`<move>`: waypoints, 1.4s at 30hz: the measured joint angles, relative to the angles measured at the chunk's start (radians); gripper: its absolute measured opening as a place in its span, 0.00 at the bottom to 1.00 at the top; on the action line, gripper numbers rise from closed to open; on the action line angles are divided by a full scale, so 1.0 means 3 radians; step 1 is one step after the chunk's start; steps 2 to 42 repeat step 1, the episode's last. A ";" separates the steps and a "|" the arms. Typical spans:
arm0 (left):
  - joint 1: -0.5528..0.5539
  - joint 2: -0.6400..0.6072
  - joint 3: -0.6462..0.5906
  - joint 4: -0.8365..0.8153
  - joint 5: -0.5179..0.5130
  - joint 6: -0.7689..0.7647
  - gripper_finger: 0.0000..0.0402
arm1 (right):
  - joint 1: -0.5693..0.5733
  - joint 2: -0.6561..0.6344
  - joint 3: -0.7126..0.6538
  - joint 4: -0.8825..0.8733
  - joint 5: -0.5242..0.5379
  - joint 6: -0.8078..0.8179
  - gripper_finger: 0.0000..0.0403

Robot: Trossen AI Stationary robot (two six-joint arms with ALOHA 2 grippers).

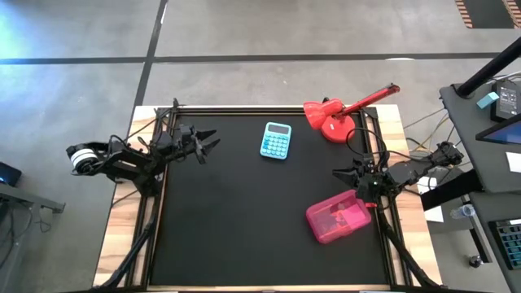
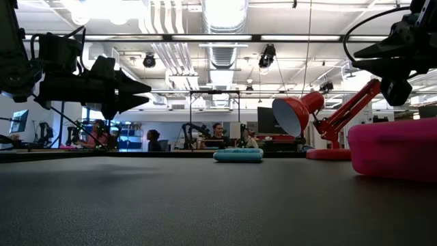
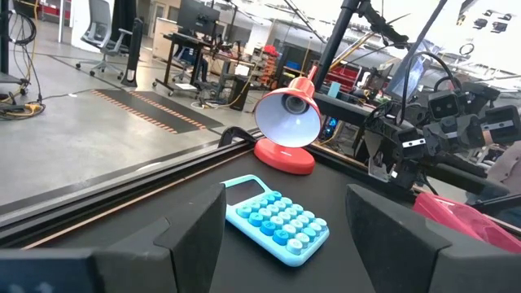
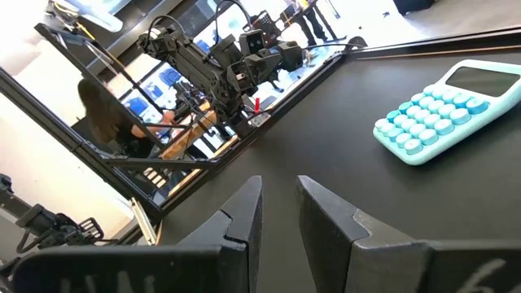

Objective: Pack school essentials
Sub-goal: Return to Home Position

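**Homing the arms, box closed, nothing in hand**

High view. The left gripper (image 1: 210,146) is at its own edge of the surface (image 1: 244,236), with the jaws released and empty. The right gripper (image 1: 338,172) is at the opposite edge, its jaws nearly together and grasping nothing. The pink supply box (image 1: 338,218) sits lid-down just beside the right jaws, off their flank and not between them. No stationery lies loose. I judge the school essentials are inside, but they cannot be made out through the lid. The light blue calculator (image 1: 276,140) lies ahead of the left jaws, apart from them. The red desk lamp (image 1: 334,118) stands near the right jaws on the side away from the box.

Low view. Both sets of jaws hang well above the surface. The box (image 2: 396,147) sits below the right jaws, with air showing between them.

Left wrist view. The jaws are spread wide. The calculator (image 3: 277,220) is straight ahead of them with the lamp (image 3: 285,122) beyond it, and both are out of reach.

Right wrist view. There is a narrow gap between the jaws and bare surface shows through it. The calculator (image 4: 444,114) is ahead and off to one side.

How to do it well: keep both sets of jaws high while folding back. The right arm needs the most care, because a low or sideways swing could clip the box or the lamp arm. Draw it straight back along its own line before any turn. The left arm has open room around it. Keep the jaws empty and settle slowly.
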 joint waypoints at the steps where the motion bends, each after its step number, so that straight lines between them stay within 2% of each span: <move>1: 0.0000 0.0000 0.0000 0.0000 0.0000 0.0001 0.58 | -0.0001 0.0000 0.0000 0.0000 -0.0001 0.0000 0.17; 42: 0.0000 0.0000 0.0000 0.0000 0.0000 0.0001 0.58 | -0.0001 0.0000 0.0000 0.0000 -0.0001 0.0000 0.17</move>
